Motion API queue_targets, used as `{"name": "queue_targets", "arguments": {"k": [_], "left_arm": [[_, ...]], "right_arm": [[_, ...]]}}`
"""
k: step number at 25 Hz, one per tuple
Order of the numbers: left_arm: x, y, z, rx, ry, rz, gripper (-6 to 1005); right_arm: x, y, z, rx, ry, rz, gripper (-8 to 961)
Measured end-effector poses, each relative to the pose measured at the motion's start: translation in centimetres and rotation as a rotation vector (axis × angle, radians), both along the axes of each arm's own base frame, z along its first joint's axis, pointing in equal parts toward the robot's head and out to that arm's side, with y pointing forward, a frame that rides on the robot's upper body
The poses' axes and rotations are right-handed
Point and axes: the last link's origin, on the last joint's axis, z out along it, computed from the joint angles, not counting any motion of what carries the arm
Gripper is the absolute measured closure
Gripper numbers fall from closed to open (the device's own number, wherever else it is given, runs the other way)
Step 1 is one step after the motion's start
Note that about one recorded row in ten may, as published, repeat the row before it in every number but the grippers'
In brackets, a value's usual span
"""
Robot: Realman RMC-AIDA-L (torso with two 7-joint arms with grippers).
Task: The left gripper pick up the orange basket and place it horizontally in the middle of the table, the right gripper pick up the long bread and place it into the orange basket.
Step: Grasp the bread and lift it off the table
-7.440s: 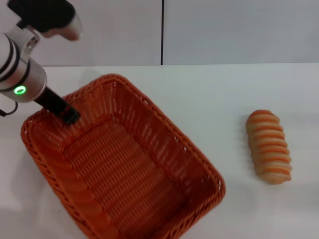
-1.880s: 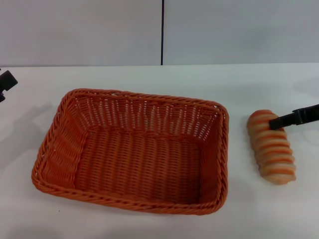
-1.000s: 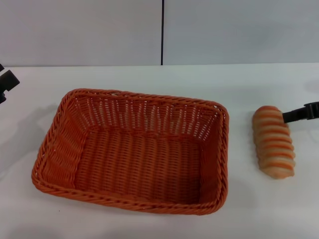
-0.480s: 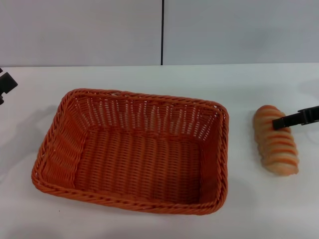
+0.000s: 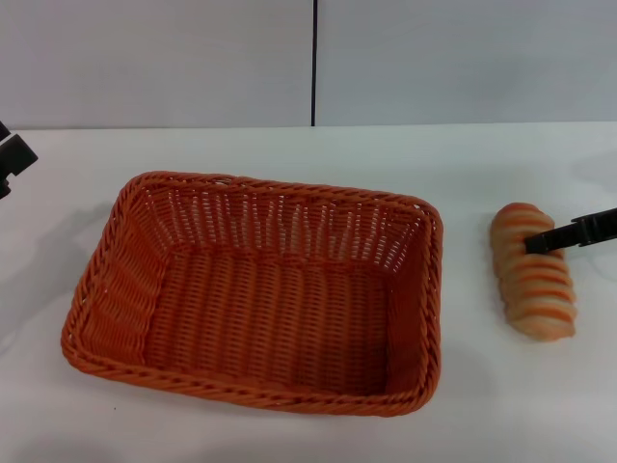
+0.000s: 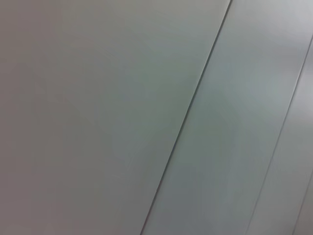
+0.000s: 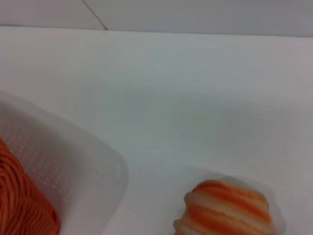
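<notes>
The orange basket (image 5: 260, 289) lies lengthwise across the middle of the white table (image 5: 289, 434), empty inside. To its right the long bread (image 5: 535, 289) rests on the table, striped orange and cream. My right gripper (image 5: 542, 241) reaches in from the right edge as a thin black bar whose tip lies over the upper part of the loaf. The right wrist view shows one end of the long bread (image 7: 225, 208) and a corner of the orange basket (image 7: 22, 200). My left gripper (image 5: 13, 159) sits at the far left edge, well away from the basket.
A light grey wall with a dark vertical seam (image 5: 314, 63) stands behind the table. The left wrist view shows only wall panels (image 6: 98, 117). Bare tabletop separates the basket and the loaf.
The right gripper's tip has come into view and down over the loaf. The loaf has shifted slightly since a second ago. The basket has turned, and the left gripper has risen away from it to the left edge.
</notes>
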Motion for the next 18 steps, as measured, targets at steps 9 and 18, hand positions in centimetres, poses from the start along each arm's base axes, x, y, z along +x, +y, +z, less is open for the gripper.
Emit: {"name": "queue_targets", "arguments": {"k": [9,18], "left_arm": [[0.2,0.4,-0.3,-0.010,-0.019,-0.004,244],[0.2,0.4,-0.3,-0.011,-0.023,-0.002,244]], "right_arm": [[0.2,0.0,0.1,0.018,-0.001,0.009,453],[-0.8,0.2,1.0,0.055,0.062,0.038,560]]}}
